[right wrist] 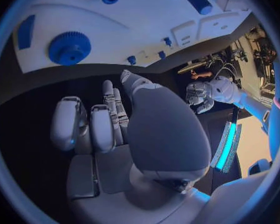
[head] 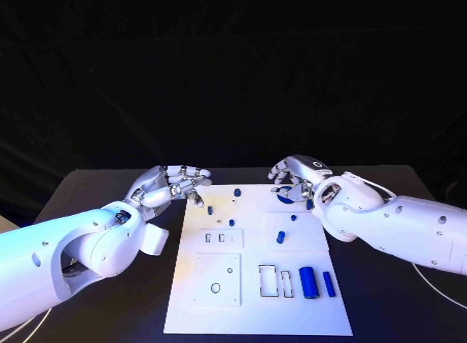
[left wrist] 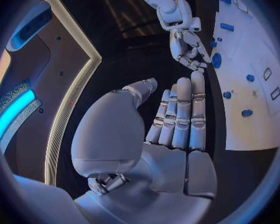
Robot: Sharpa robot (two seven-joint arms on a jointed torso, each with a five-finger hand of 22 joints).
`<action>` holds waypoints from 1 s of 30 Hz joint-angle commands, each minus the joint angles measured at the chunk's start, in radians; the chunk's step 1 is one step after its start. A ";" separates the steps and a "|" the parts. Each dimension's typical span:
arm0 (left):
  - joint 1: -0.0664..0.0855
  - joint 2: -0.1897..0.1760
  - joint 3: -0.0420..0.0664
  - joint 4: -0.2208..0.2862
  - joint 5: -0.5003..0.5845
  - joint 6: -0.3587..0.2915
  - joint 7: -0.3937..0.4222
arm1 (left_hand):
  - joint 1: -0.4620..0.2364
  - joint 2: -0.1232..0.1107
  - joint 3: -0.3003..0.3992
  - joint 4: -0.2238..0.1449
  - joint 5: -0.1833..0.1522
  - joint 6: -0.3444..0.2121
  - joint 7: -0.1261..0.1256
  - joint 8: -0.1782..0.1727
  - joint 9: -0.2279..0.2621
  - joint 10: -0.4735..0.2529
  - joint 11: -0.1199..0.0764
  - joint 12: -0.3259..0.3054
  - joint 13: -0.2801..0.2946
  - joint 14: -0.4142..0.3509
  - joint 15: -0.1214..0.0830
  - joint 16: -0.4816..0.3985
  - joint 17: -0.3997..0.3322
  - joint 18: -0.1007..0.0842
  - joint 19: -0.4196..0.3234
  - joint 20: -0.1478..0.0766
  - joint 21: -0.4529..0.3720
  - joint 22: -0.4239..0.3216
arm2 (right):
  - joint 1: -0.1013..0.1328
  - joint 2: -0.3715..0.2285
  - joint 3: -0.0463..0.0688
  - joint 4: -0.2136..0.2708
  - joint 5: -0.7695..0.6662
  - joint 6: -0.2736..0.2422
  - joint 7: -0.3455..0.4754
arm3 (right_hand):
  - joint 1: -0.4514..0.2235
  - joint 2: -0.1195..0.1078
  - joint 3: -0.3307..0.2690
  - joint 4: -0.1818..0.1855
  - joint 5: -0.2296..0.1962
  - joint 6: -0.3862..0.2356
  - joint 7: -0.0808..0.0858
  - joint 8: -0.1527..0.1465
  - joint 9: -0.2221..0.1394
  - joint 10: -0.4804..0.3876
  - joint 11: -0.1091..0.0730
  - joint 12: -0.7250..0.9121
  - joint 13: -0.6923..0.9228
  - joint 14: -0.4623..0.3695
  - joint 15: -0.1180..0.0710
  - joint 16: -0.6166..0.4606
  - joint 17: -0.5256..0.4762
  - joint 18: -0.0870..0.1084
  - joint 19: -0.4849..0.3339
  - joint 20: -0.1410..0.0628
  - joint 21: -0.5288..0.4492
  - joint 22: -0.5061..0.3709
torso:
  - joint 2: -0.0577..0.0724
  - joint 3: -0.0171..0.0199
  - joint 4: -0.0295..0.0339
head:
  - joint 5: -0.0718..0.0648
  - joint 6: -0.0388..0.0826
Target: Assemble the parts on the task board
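Parts, small and blue, are held on the white task board (head: 256,286) at the middle of the black counter (head: 398,300). A toothed gear (right wrist: 70,48) lies on the board just beyond the fingertips of the right hand (head: 298,174), untouched. A short peg (head: 237,191) stands between the two hands; a second peg (head: 281,236) lies further back toward the robot, behind the right hand. A long cylinder (head: 308,282) and a thinner bar (head: 329,284) rest side by side, well behind the right hand.

Left hand (head: 172,183): empty, fingers extended together, poised at the board's far left corner. Right hand: empty, fingers curled loosely, apart, at the far right corner.

Handling, judged: the parts appear rigid, light and smooth, likely moulded plastic, so slip is to be expected. The gear is best pinched across its toothed rim; pegs and cylinder are best taken at mid-length across the round side.
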 commanded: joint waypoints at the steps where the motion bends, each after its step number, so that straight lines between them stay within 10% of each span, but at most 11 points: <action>1: 0.002 0.000 0.001 -0.003 0.001 0.025 0.007 | 0.009 -0.003 0.007 0.002 0.002 -0.006 0.000 0.001 0.002 -0.007 0.000 0.000 0.002 -0.005 0.000 0.005 -0.001 0.004 -0.010 0.000 0.007 0.002 | 0.009 -0.027 0.002 0.007 0.144 0.001 0.043 | -0.011 -0.026 -0.002 0.001 0.041 0.003 0.006 -0.002 0.001 0.093 -0.017 0.045 0.030 0.047 -0.012 0.033 0.052 -0.016 0.022 -0.008 0.041 0.048 | -0.007 0.0032 -0.0101 | -0.002 -0.002; 4: 0.002 0.000 0.001 -0.006 0.001 0.028 0.007 | 0.009 -0.003 0.007 0.002 0.002 -0.006 0.000 0.001 0.002 -0.006 0.000 0.001 0.002 -0.005 0.000 0.005 -0.002 0.004 -0.011 0.000 0.008 0.003 | 0.016 -0.046 0.003 -0.002 0.170 0.040 0.029 | -0.025 -0.048 -0.061 -0.002 0.043 0.001 -0.015 0.003 0.009 0.183 -0.041 0.211 0.180 0.059 -0.032 0.083 0.131 -0.030 0.049 -0.028 0.099 0.116 | -0.009 0.0053 -0.0113 | -0.004 -0.005; 7: 0.002 0.002 0.001 -0.009 0.001 0.031 0.006 | 0.009 -0.003 0.007 0.002 0.002 -0.006 0.000 0.001 0.002 -0.006 0.000 0.001 0.002 -0.005 0.000 0.005 -0.002 0.004 -0.011 0.000 0.008 0.003 | 0.020 -0.053 0.004 -0.018 0.181 0.096 -0.001 | -0.022 -0.004 -0.144 0.015 0.043 -0.041 0.000 0.028 0.029 0.194 -0.028 1.022 1.073 0.073 -0.021 0.140 0.235 -0.046 0.076 -0.020 0.162 0.192 | -0.009 0.0072 -0.0119 | -0.005 -0.008; 10: 0.002 0.005 0.001 -0.012 0.001 0.034 0.006 | 0.009 -0.003 0.007 0.002 0.002 -0.006 0.000 0.001 0.002 -0.006 0.000 0.001 0.002 -0.005 0.000 0.005 -0.002 0.004 -0.011 0.000 0.008 0.003 | 0.021 -0.050 0.004 -0.040 0.178 0.145 -0.037 | -0.021 0.003 -0.170 0.014 0.058 -0.061 0.006 0.047 0.037 0.269 -0.018 1.189 1.276 0.088 -0.008 0.175 0.312 -0.058 0.104 -0.007 0.211 0.251 | -0.008 0.0065 -0.0100 | -0.010 -0.010; 30: 0.002 0.010 0.001 -0.016 -0.005 0.041 0.002 | 0.008 -0.001 0.009 0.002 0.001 -0.005 -0.001 0.002 0.003 -0.004 -0.001 0.001 0.002 -0.004 0.000 0.008 -0.002 0.004 -0.012 0.000 0.013 0.006 | 0.011 0.036 0.004 -0.150 0.135 0.241 -0.137 | -0.032 0.004 -0.204 0.016 0.079 -0.083 0.012 0.061 0.040 0.298 -0.008 1.242 1.345 0.102 0.001 0.203 0.382 -0.075 0.138 0.003 0.268 0.316 | -0.006 0.0039 -0.0080 | -0.007 -0.024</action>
